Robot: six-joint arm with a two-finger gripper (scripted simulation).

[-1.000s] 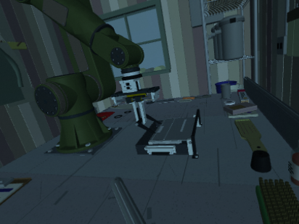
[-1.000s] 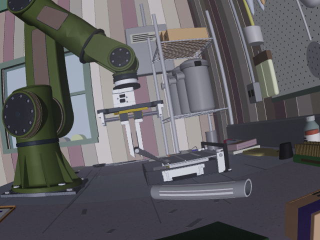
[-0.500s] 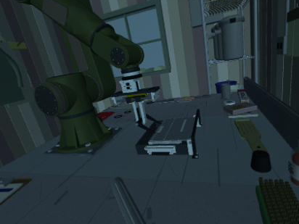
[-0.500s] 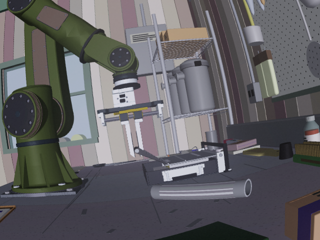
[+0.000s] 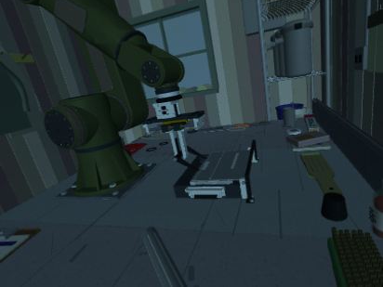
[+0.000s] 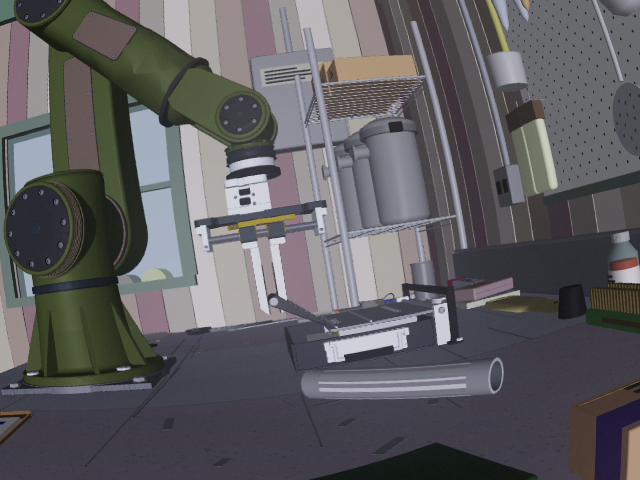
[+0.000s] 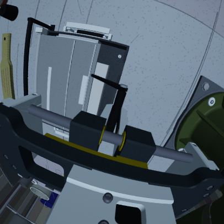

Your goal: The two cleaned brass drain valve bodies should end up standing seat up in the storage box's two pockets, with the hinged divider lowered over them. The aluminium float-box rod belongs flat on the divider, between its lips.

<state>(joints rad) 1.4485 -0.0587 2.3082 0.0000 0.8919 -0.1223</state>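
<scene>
I grip the thin dark box handle at its upper, round end with my gripper; the handle slopes down from my fingers to the box. The grey divider lies lowered flat over the dark storage box, which sits on the bench just right of me. The valve bodies are hidden. In the wrist camera the handle rises from the box edge toward my fingers.
A grey tube lies on the bench in front of the box. A tan brush, a black cup, books and a blue tub lie to the right. The robot base stands to the left.
</scene>
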